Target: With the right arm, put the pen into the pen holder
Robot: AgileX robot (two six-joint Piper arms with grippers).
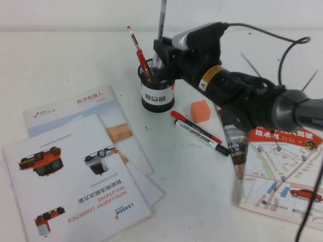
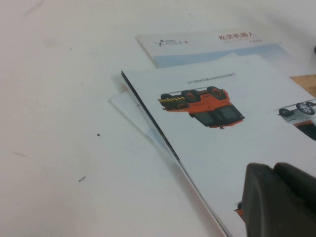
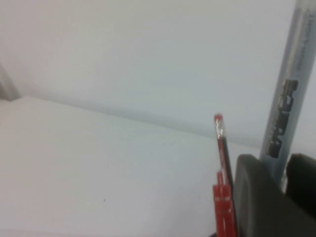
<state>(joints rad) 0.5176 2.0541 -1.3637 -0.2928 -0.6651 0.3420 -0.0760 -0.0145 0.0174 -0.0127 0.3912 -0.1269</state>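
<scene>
The black mesh pen holder [image 1: 157,94] with a white label stands at the middle of the table, with a red pen [image 1: 139,50] leaning in it. My right gripper [image 1: 164,54] is just above the holder's rim, shut on the silver-grey pen [image 1: 162,22]. The pen stands nearly upright, and its lower end reaches down into the holder's mouth. In the right wrist view the pen [image 3: 289,89] passes between my fingers [image 3: 256,197], with the red pen [image 3: 223,173] beside them. My left gripper [image 2: 279,200] hovers shut and empty over a brochure, and is out of the high view.
An orange cube [image 1: 200,111], a red marker [image 1: 194,126] and a white marker with a black cap [image 1: 202,137] lie right of the holder. Brochures [image 1: 75,171] cover the left front, and a map booklet [image 1: 282,171] lies under the right arm. Cables hang at the right.
</scene>
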